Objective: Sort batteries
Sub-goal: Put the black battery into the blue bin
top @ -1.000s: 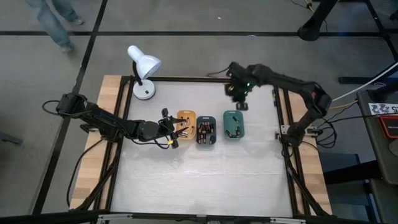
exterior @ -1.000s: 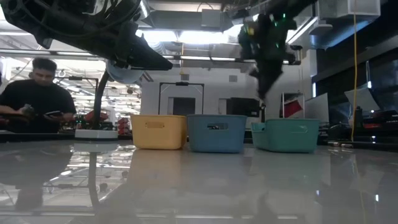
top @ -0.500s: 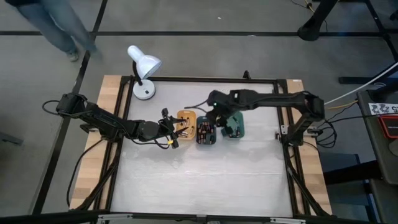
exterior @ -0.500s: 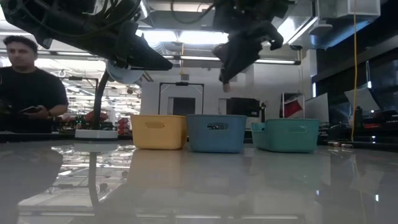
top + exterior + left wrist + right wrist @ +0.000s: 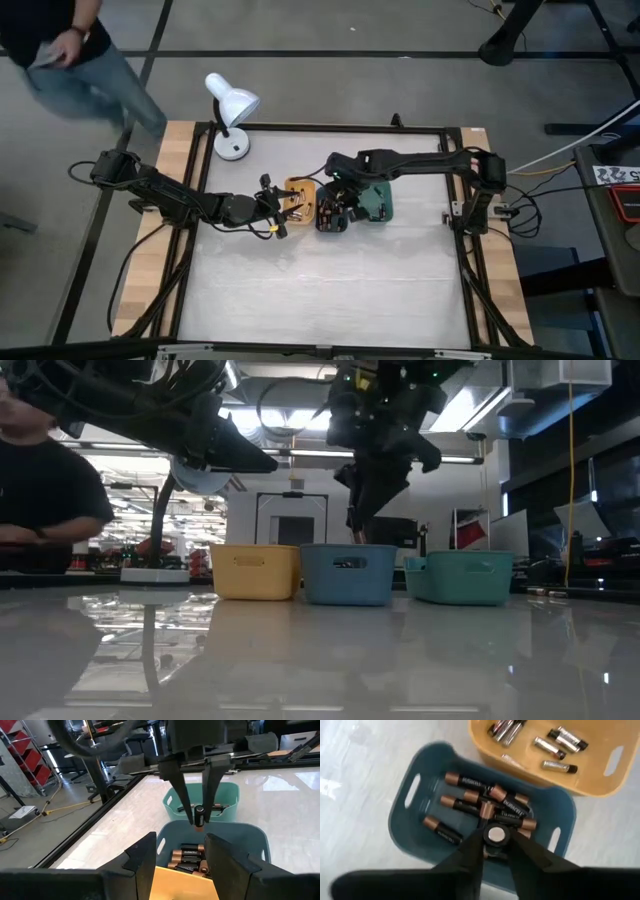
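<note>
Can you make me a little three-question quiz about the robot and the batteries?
1. True or false: the right gripper holds a battery over the blue tray.
2. Which tray is the left gripper beside? A) orange B) green C) blue
3. Fill in: the white ____ stands at the table's back corner.

Key: 1 true. 2 A, the orange tray. 3 lamp.

"DURACELL" – on batteries (image 5: 470, 782) in blue tray (image 5: 415, 790); nothing else legible.
</note>
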Motion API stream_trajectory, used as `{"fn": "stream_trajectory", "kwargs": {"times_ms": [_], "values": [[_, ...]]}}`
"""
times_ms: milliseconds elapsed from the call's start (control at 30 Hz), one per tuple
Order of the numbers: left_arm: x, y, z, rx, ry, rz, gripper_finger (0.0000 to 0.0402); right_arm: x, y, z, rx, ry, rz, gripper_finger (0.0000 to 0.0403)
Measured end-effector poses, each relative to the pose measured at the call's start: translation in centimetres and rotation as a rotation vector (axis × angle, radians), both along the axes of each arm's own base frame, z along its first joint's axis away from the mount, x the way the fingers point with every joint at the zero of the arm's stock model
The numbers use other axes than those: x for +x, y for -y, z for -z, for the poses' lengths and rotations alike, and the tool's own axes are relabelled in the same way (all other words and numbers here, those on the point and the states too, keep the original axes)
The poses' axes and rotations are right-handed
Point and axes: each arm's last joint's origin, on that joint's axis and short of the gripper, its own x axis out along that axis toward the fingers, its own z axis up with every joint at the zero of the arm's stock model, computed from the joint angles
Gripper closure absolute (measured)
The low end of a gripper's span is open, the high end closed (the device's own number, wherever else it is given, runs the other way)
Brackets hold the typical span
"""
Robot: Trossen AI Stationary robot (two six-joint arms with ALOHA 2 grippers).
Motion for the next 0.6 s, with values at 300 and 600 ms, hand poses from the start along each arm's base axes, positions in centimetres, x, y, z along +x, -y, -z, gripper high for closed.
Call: {"fn": "stream_trajectory", "kwargs": {"times_ms": [300, 600], "values": [[0.0, -0.2, 0.0, -0.004, 0.001, -0.011, 0.0245, 0.0, 0.1, 0.0, 0.013, -0.023, 0.131, 0.0169], [0.0, -0.3, 0.1, -0.013, -0.005, -0.014, 0.0245, -2.9, 0.3, -1.7, -0.057, -0.335, 0.234, 0.0123]]}}
